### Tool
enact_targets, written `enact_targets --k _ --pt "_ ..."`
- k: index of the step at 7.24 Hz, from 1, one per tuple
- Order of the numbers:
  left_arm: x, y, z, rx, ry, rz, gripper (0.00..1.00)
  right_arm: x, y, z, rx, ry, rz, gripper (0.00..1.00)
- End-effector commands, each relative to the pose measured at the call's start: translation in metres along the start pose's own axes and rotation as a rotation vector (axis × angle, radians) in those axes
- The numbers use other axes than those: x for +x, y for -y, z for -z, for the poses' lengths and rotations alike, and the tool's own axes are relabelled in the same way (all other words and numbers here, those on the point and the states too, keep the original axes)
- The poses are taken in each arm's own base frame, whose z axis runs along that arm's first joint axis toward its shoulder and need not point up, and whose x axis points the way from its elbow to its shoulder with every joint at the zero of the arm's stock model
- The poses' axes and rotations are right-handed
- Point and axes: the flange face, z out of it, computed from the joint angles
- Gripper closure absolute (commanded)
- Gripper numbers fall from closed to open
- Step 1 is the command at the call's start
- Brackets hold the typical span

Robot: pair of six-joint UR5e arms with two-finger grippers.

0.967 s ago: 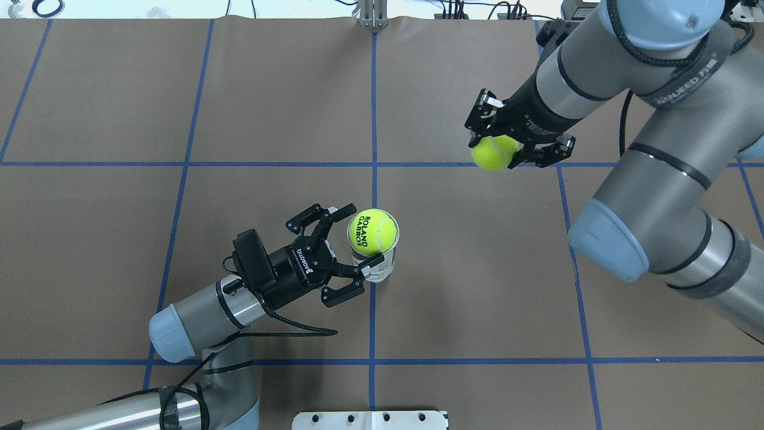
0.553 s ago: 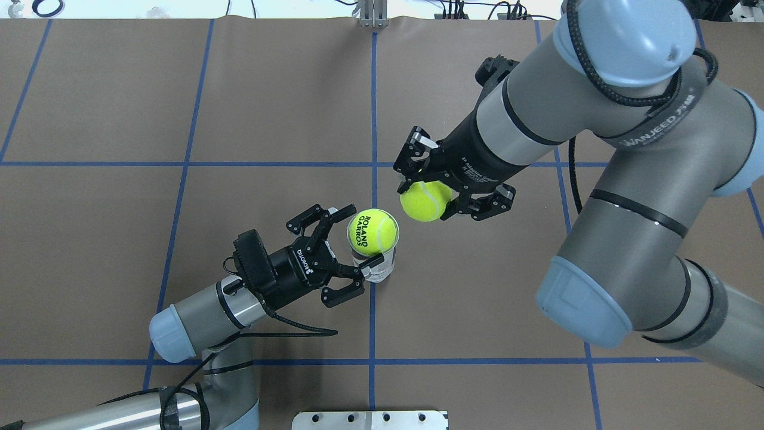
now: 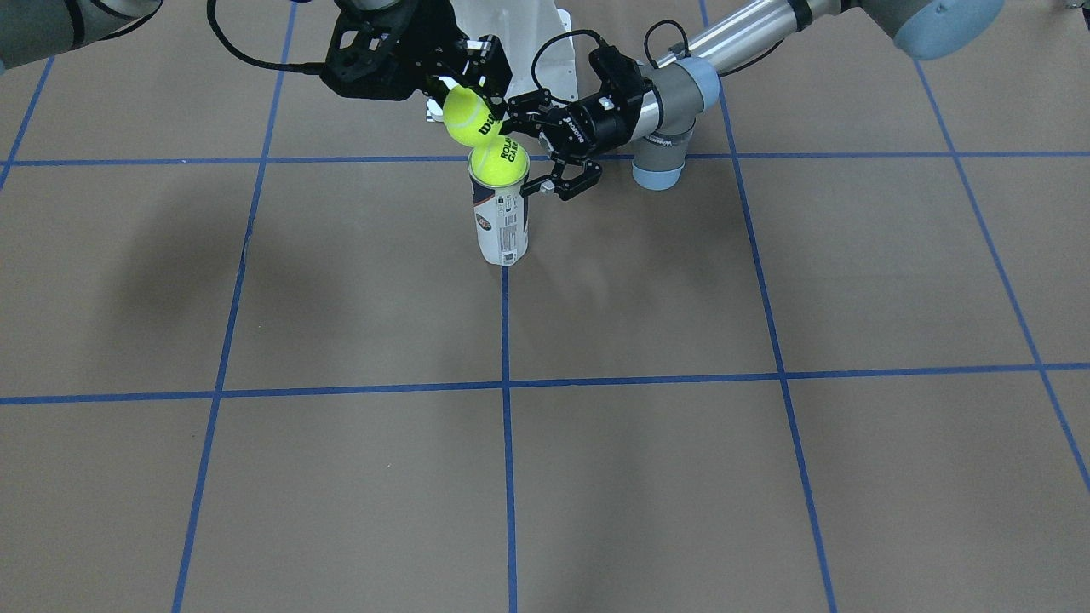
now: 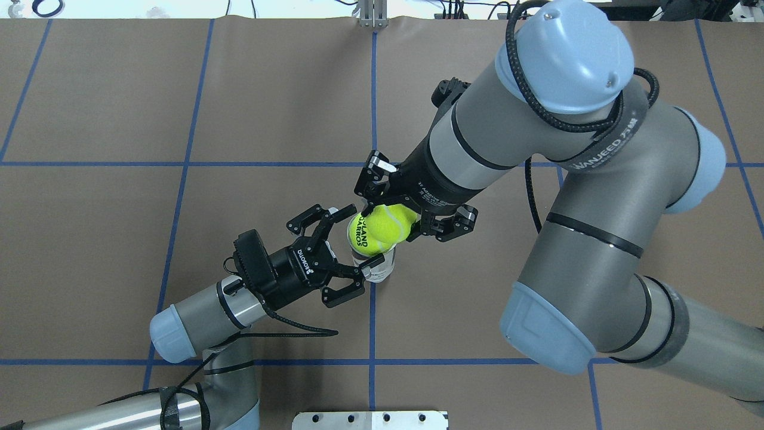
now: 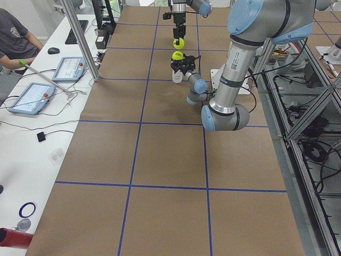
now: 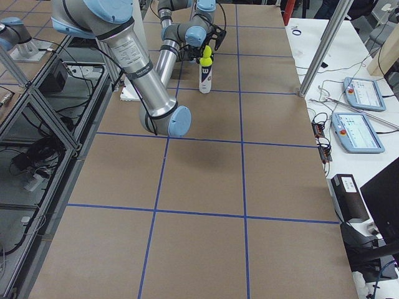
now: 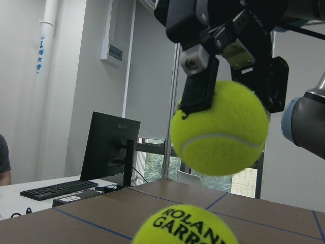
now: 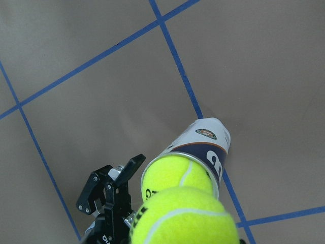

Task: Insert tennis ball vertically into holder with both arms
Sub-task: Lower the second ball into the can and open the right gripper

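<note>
The holder (image 3: 502, 223) stands upright on the brown table, also in the right wrist view (image 8: 209, 138). A yellow tennis ball marked ROLAND GARROS (image 4: 357, 232) sits in its mouth and sticks out of the top. My left gripper (image 4: 358, 242) is open around the holder from the side, just under the rim. My right gripper (image 4: 391, 222) is shut on a second tennis ball (image 3: 466, 117), held just above the first one and slightly off to one side. In the left wrist view the held ball (image 7: 219, 127) hangs with a small gap over the seated ball (image 7: 185, 230).
Blue tape lines divide the table into squares. A white bolted pedestal plate (image 4: 370, 420) sits at the near edge between the arms. An operator (image 5: 16, 40) and tablets (image 6: 361, 93) are on a side desk beyond the table's far edge.
My right arm has swung left and toward the holder with its ball, from the far right to just over the holder's mouth. The left gripper and the holder have not moved.
</note>
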Motion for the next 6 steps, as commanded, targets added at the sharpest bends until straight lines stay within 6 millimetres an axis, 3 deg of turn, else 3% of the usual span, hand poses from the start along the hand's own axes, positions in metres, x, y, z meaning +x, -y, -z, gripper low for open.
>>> enact_targets --k 1,3,6 --pt "0.0 0.0 0.0 -0.001 0.0 0.0 0.03 -0.002 0.002 -0.023 0.016 -0.03 -0.003 1.0" --pt "0.001 -0.001 0.001 -0.001 -0.001 0.001 0.02 -0.002 -0.003 -0.039 0.02 -0.049 0.006 1.0" --pt "0.001 -0.001 0.001 -0.001 -0.001 0.001 0.02 -0.003 -0.008 -0.038 0.016 -0.044 0.016 1.0"
